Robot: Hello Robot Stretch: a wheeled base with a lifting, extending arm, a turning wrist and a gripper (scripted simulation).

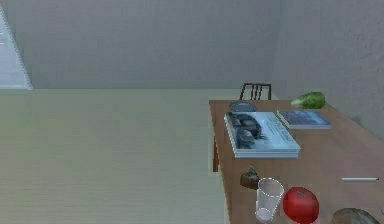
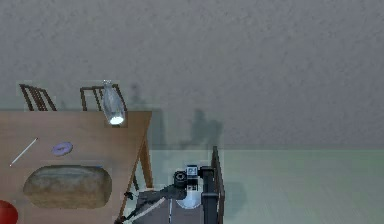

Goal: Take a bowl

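So, the bowl's way down the far end of the counter

Forward view: a small blue-grey bowl [image 1: 241,106] sits at the far corner of the counter [image 1: 330,160], about 3 o'clock in the picture. A dark chair [image 1: 255,92] stands just past it at its 12 o'clock. At the bowl's 5 o'clock lies a big flat magazine-like thing [image 1: 262,133]. At its 3 o'clock is a blue book [image 1: 303,119], with something green [image 1: 312,100] beyond. Nearer, around 5 o'clock in the picture, a clear glass [image 1: 268,198] stands beside a round red fruit [image 1: 300,205].

Arm side view: the pincer [image 2: 140,205] is low at 6 o'clock, just off the counter's end. Can't tell how wide it is or whether it holds anything.
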